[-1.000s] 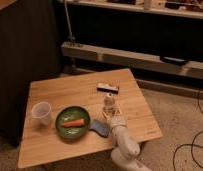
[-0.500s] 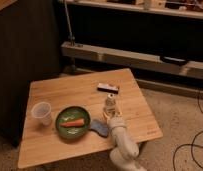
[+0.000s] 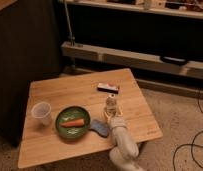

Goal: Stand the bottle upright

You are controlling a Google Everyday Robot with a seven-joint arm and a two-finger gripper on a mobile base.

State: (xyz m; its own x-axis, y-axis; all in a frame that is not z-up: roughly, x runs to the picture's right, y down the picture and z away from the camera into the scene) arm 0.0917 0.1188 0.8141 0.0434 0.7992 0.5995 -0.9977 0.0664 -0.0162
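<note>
— Since the bottle (image 3: 111,103) is the thing that matters, where does it sit?
— On the wooden table (image 3: 60,90), a little right of centre in the frame. It looks upright, with its light cap uppermost. Whether its base rests on the wood or hangs just above it, I cannot tell.
— And the gripper?
— The gripper (image 3: 115,118) is directly below the bottle in the frame, at the bottle's lower end, touching it or all but touching it. The pale arm (image 3: 123,146) reaches it from the bottom edge of the frame, crossing the table's near edge.
— Is it clamped on the bottle or has it let go?
— I cannot tell. Gripper and bottle run together there into one pale shape.
— What lies closest?
— Just above the bottle in the frame is a flat dark box (image 3: 108,88) with red and white marks, apart from the bottle. Lower left of the gripper a small blue object (image 3: 99,128) lies flat, just beside a green plate (image 3: 65,114) that holds an orange carrot-like piece (image 3: 74,122).
— Anything farther out?
— A translucent cup (image 3: 41,113) stands near the table's left edge, well apart from the bottle. Dark cables (image 3: 195,145) lie on the speckled floor at lower right.
</note>
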